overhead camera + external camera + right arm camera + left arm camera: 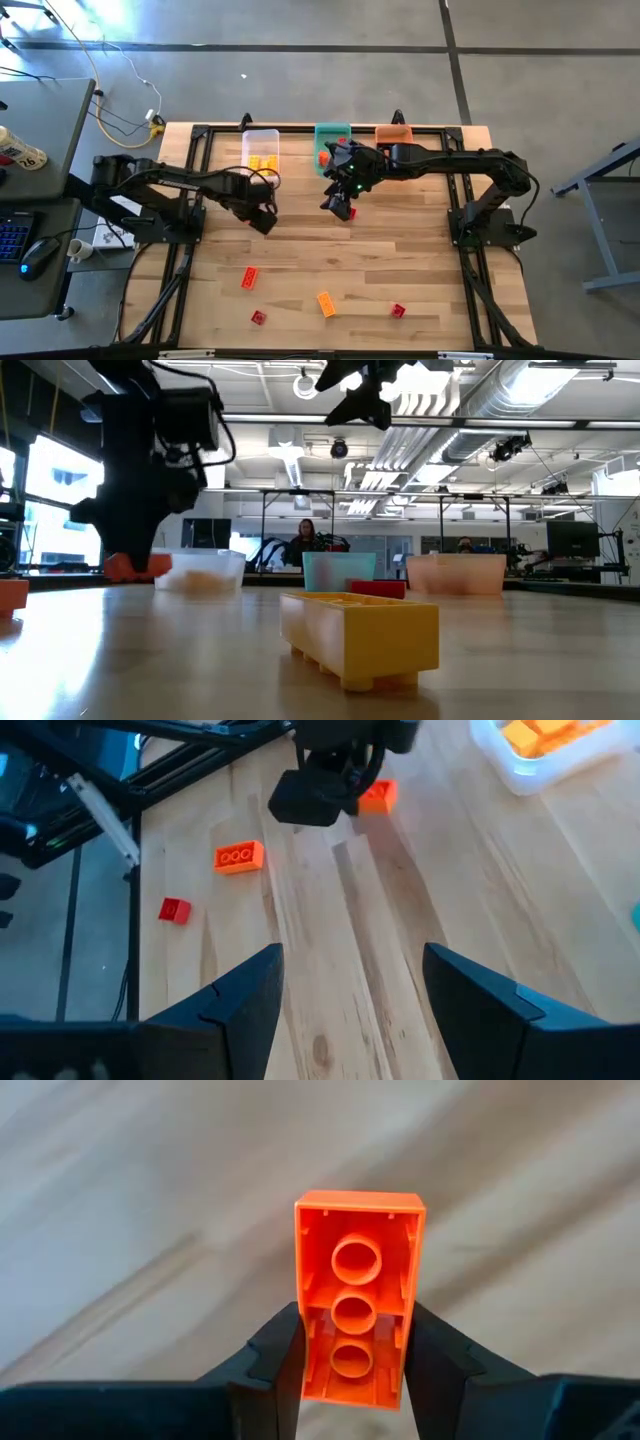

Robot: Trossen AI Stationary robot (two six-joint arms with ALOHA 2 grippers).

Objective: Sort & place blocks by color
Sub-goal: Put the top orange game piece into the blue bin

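Observation:
My left gripper [262,215] hangs over the table's left middle, in front of the clear bin [261,150], and is shut on an orange brick [358,1285]. The low view shows that brick [135,567] just above the tabletop. My right gripper [350,990] stands open and empty, high above the table's middle [340,205]. Loose bricks lie flat on the near part of the table: an orange-red one [250,277], a red one [258,317], a yellow-orange one [326,303] and another red one [397,311]. My left gripper pinches the orange brick's two long sides [303,1350] between its two fingers, near one end of the brick. The fingers [270,1365] point down and lie across it. The brick is lifted clear of the table, about level, hollow underside up.
A teal bin [332,135] and an orange bin [393,133] stand beside the clear bin along the far edge. The clear bin [540,745] holds yellow and orange bricks. Black frame rails [190,190] run along both sides of the table. People sit in the room beyond the table.

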